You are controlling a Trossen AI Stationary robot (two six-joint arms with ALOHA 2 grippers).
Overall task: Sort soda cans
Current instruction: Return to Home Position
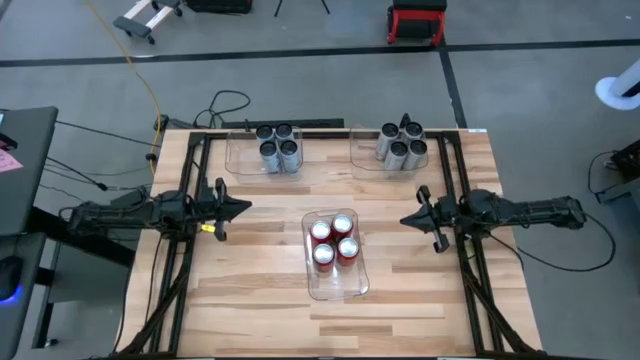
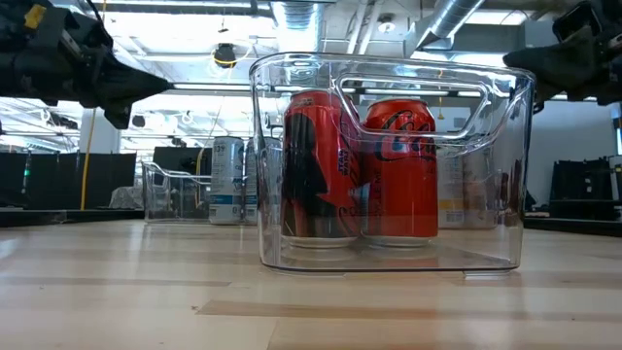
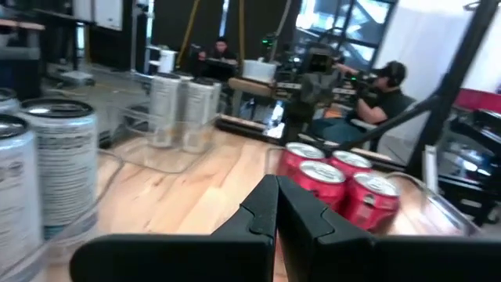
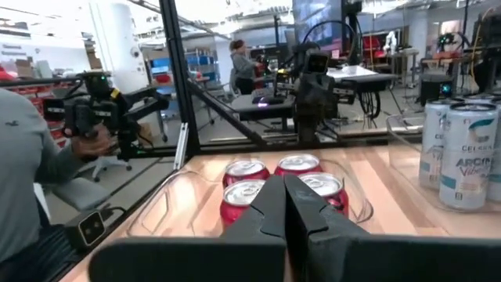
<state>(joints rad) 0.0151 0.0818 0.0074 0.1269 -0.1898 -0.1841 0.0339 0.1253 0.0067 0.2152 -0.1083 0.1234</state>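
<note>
1. Soda cans first: four red-bodied cylindrical soda cans with silver tops (image 1: 333, 241) stand upright, packed two by two, in the far half of the clear rectangular plastic bin (image 1: 340, 287) that lies nearest to us on the pale wooden plank table (image 1: 250, 300)
2. From table height we see two of these red cans side by side through the bin's front wall, touching one another
3. The left gripper (image 1: 246, 208) hangs above the table to the left of that bin, well apart from it and pointing towards it; in its wrist view we see its dark fingers (image 3: 262, 213) pressed together tip to tip
4. The right gripper (image 1: 404, 219) hangs on the bin's other side, likewise well apart and pointing inward; its dark fingers (image 4: 270, 207) are also pressed together
5. Farther back on the left, a second clear plastic bin (image 1: 240, 158) holds four silver-grey cans with dark tops (image 1: 278, 148), upright and clustered at its right end
6. Farther back on the right, a third clear plastic bin (image 1: 362, 152) holds a tight cluster of upright silver-grey cans (image 1: 402, 143); we cannot tell their exact number
7. Beyond the table we see a seated person wearing a headset (image 3: 385, 98) on one side, and on the other a person's grey sleeve (image 4: 23, 172)
</note>
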